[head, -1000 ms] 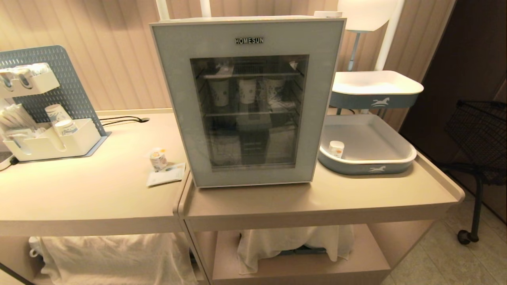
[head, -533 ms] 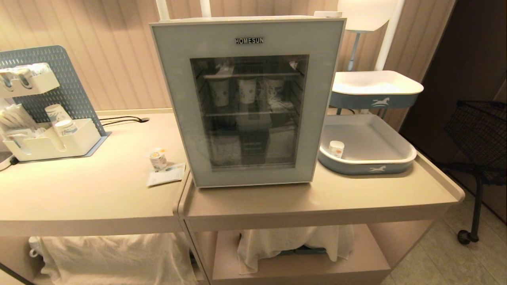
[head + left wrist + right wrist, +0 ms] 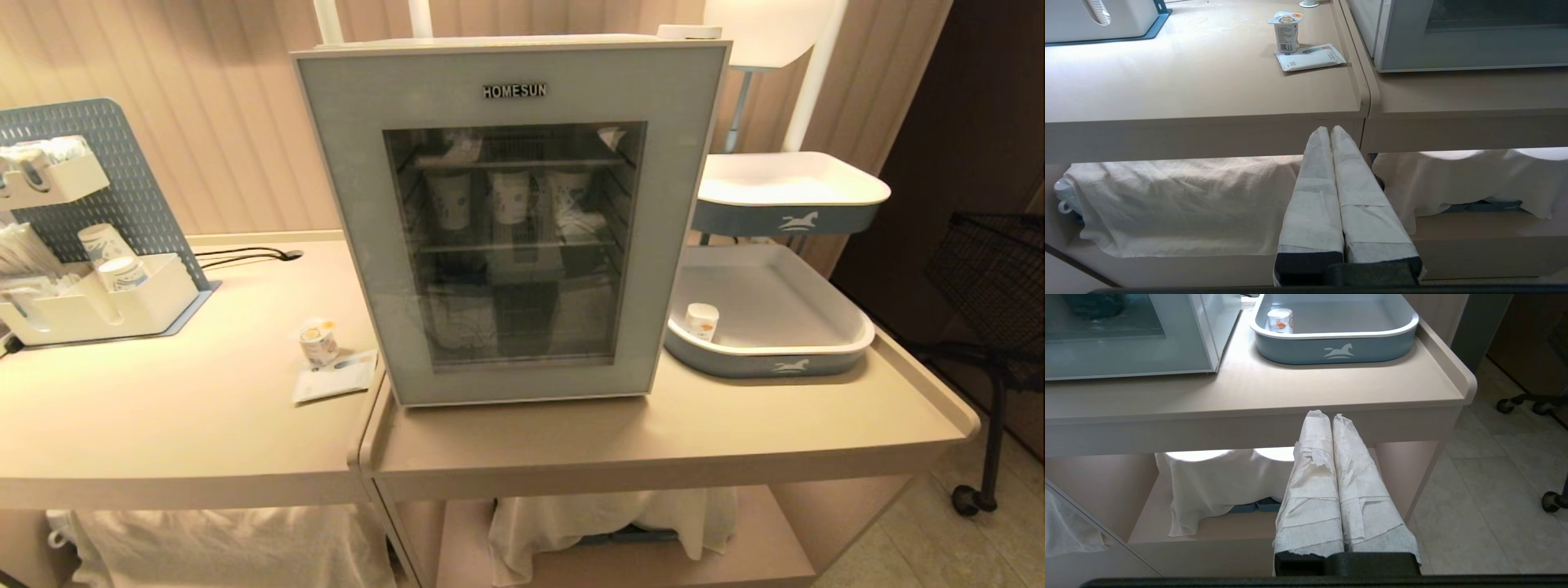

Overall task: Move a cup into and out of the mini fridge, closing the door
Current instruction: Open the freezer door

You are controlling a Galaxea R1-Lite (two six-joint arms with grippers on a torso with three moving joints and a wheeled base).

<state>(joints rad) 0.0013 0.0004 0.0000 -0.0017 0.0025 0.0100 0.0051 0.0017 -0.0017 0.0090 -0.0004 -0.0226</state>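
Counters come first: two beige tops (image 3: 204,408) butted side by side fill the space before me, with white cloths draped over the shelves beneath. On the right-hand one stands the mini fridge (image 3: 513,220), square to me, its door (image 3: 359,204) closed flat against the body. Behind the glass I can make out tall patterned paper cups (image 3: 510,196) in a row on a wire shelf. Beside the fridge on my right sits a blue-grey tray (image 3: 775,363) with a small orange-printed white cup (image 3: 701,320) in its near corner; a second tray (image 3: 788,216) stands raised behind it. On my left, a pegboard organiser (image 3: 90,294) holds more paper cups.

The cup (image 3: 317,343) I am after stands upright on the left counter, near the fridge's lower left corner, with a flat white packet (image 3: 335,380) just in front of it.

My left gripper (image 3: 1329,130) hangs below the counter's front edge, its wrapped fingers pressed together and holding nothing; the cup lies above and beyond it, well apart, slightly to its left. My right gripper (image 3: 1326,415) hangs likewise under the right counter, fingers together and empty, with the fridge between it and the cup.
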